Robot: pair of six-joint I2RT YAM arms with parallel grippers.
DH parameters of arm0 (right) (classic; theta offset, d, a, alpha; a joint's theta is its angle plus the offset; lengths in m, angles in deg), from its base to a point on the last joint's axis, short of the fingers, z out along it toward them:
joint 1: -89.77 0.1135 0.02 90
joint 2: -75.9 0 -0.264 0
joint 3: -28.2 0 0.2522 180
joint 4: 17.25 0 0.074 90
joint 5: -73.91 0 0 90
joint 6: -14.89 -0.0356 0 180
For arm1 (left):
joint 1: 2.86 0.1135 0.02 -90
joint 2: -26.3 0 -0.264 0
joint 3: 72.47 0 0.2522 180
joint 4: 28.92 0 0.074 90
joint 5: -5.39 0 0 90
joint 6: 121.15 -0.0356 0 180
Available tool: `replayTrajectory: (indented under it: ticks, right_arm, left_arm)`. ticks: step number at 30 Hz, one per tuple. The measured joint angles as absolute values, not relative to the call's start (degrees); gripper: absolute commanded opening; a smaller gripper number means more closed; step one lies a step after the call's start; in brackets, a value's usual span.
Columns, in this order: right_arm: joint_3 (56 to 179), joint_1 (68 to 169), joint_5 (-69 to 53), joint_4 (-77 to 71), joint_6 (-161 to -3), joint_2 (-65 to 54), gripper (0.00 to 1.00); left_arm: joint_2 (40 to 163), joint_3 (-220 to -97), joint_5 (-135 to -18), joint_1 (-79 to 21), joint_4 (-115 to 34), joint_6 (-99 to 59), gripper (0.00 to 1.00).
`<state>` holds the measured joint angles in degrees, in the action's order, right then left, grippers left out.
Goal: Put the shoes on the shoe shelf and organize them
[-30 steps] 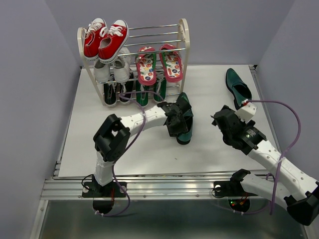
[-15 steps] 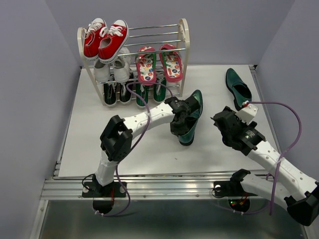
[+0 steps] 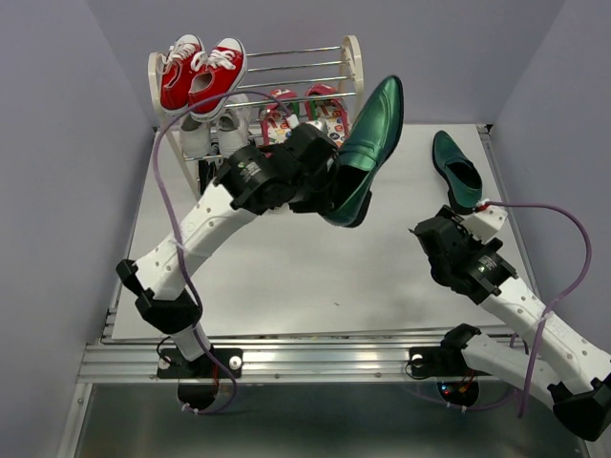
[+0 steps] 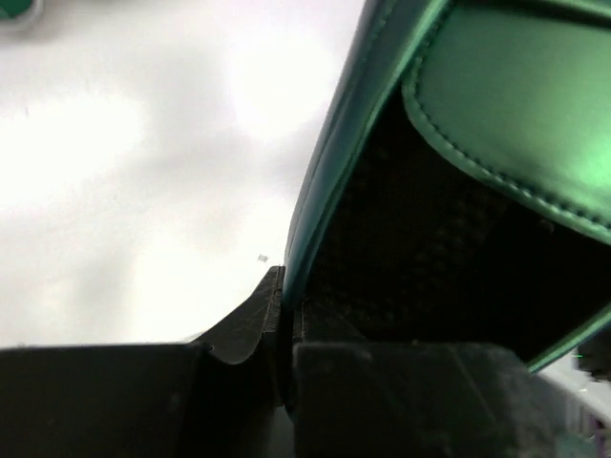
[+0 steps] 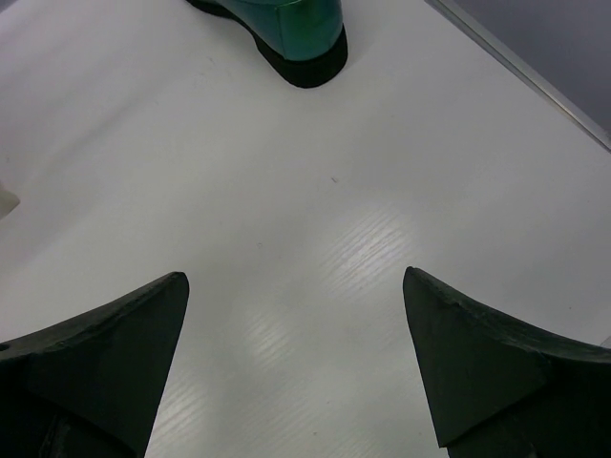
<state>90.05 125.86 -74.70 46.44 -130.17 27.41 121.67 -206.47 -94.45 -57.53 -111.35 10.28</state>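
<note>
One green loafer point(image 3: 368, 134) is up in the air in the overhead view, toe pointing up. It's pinched at its rim by the left claw point(image 3: 329, 188) and hangs just in front of the shelf point(image 3: 354, 67). The second loafer point(image 3: 456, 172) lies on the table point(image 3: 239, 277) off to the right, well apart from the shelf, with the right claw point(image 3: 434, 234) near it and holding nothing. The flip-flops point(image 3: 329, 103) sit on the middle tier, partly hidden behind the arm, and red sneakers point(image 3: 202, 72) take up the top left. I can't really make out the bottom tier from here. Left wrist view: the fingers point(image 4: 239, 329) are clamped tight on the loafer's side wall, and its dark lining fills much of the right side of the frame. Right wrist view: the fingers point(image 5: 95, 353) are spread wide over bare table, with only the second loafer's heel point(image 5: 291, 33) at the top edge. So my read is flip-flops done, both loafers to go, the first one mid-carry. The free top-right spot looks like a likely landing place.
</note>
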Motion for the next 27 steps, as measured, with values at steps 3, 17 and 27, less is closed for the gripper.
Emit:
replayTrajectory:
  ticks: [3, 17, 27]
  right_arm:
    - [90.0, 125.9, -74.9, 46.7, -130.4, 27.2, 1.00]
    - [89.9, 125.9, -75.7, 46.7, -130.5, 24.1, 1.00]
    - [89.9, 125.9, -75.8, 46.9, -130.6, 24.0, 1.00]
  left_arm:
    - [121.7, -215.3, -94.7, -53.4, -111.2, 8.3, 0.00]
    - [131.0, -223.7, -95.8, -27.4, -110.4, 3.5, 0.00]
    - [132.0, -225.1, -91.4, -23.0, -107.0, 2.3, 0.00]
